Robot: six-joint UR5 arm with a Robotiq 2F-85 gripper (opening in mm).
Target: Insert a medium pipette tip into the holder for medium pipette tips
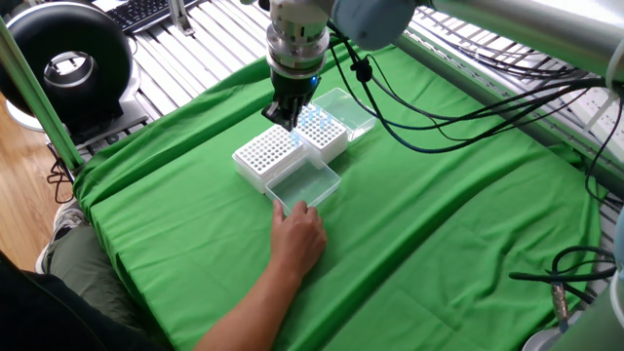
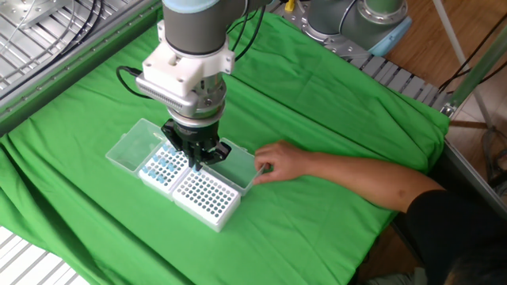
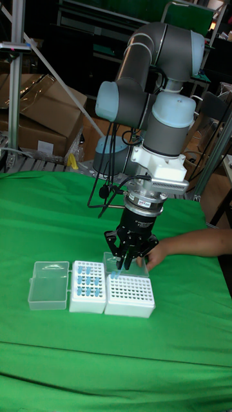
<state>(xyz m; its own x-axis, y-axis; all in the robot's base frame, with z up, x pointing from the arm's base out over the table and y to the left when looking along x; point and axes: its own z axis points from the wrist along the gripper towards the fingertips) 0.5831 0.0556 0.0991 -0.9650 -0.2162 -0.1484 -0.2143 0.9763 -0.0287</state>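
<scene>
Green cloth covers the worktop (image 1: 458, 224) in one fixed view, and the white holder (image 1: 265, 155), an almost empty grid of holes, serves as landmark. Just beyond it, touching, stands a second white rack (image 1: 321, 130) holding blue tips, with its clear lid (image 1: 348, 109) folded open behind. The holder's own clear lid (image 1: 307, 183) lies open on the near side, and a person's hand (image 1: 299, 234) rests at that lid's edge. The pincer (image 1: 286, 114) hangs over the holder's far edge; from here its fingers look drawn close, and the blue tip shows at their ends.

From the other fixed view, the pincer (image 2: 192, 156) sits above the seam between holder (image 2: 206, 195) and blue-tip rack (image 2: 162, 166), and the hand (image 2: 279, 161) touches the open lid's far corner.

Only the tall fixed view looks at the fingers side-on: the pincer (image 3: 125, 260) points straight down over the holder's (image 3: 129, 295) rear left corner, fingers converging. They pinch a medium pipette tip; its blue shows at their ends. The blue-tip rack (image 3: 87, 286) stands left of the holder, its lid (image 3: 49, 284) further left.
</scene>
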